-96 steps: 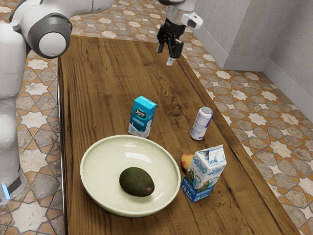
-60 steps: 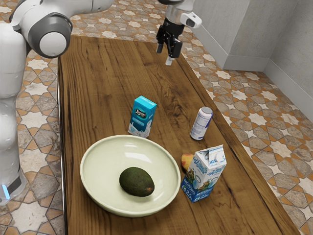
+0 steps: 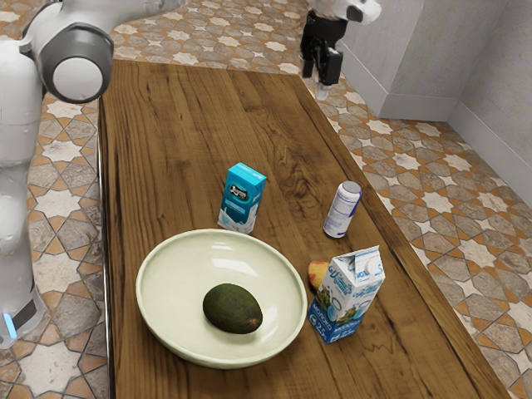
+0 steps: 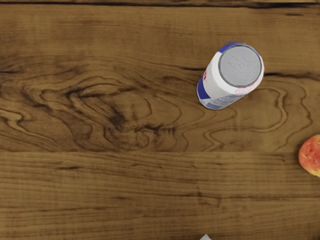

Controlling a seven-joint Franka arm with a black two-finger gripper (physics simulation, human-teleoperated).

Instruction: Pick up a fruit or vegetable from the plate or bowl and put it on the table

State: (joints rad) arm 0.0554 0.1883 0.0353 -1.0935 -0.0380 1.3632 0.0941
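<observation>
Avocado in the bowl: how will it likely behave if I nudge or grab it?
The avocado is rounded and egg-shaped, so a nudge off-center would probably make it roll. The sloping wall of the bowl would likely steer it back inward. Its dark, mottled skin looks intact, so I'd expect a fairly stiff body.

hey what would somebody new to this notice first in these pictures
Probably the wide, pale green bowl low in the exterior view, with a dark avocado lying inside it. Next might come the bright turquoise box standing just beyond it, then the red-and-yellow fruit partly hidden behind the blue-and-white carton.
</observation>
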